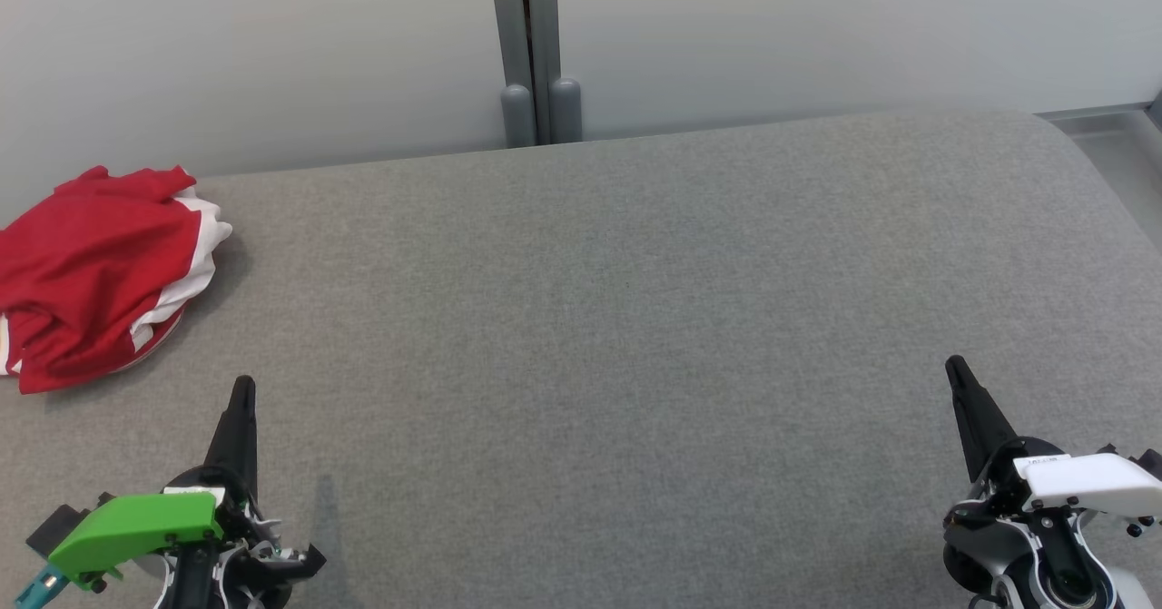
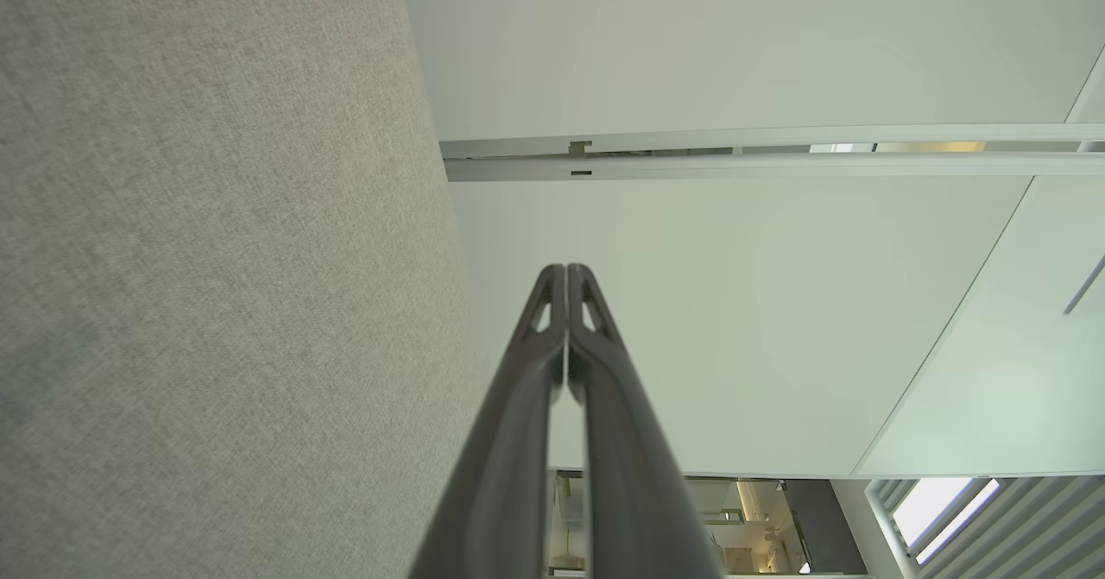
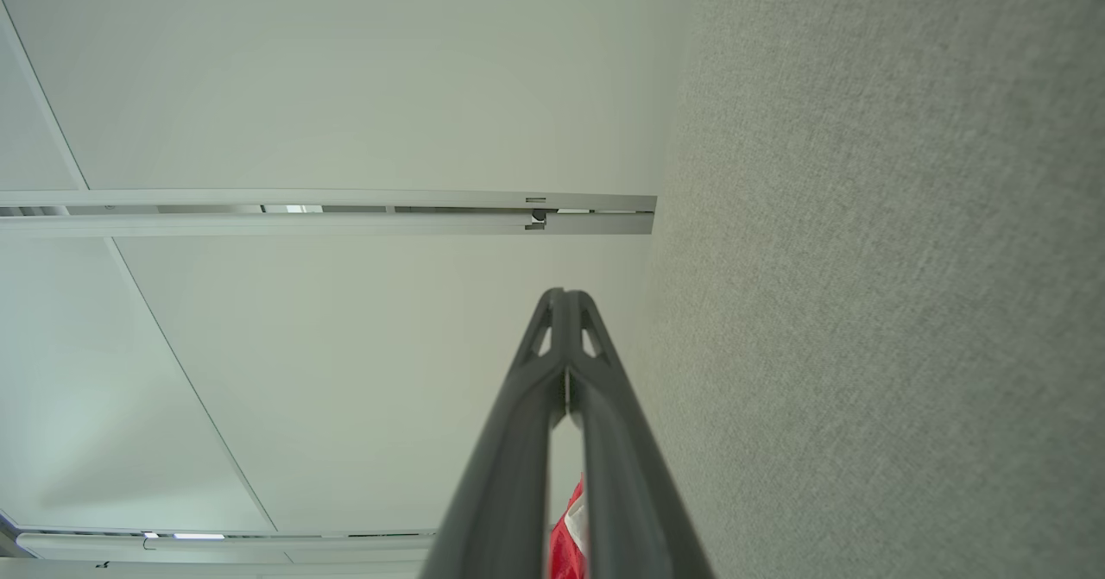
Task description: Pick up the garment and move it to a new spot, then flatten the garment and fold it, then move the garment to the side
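Crumpled red-and-white garment (image 1: 95,273) sits far left on the grey fabric desk (image 1: 617,319). Left hand (image 1: 242,396) and right hand (image 1: 959,378) are parked, pinched together and empty, so I'd guess pickup hasn't started.

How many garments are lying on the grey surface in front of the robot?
1. The red and white garment lies crumpled at the left of the grey surface, beyond the left gripper. Anything past the picture's left edge is hidden.
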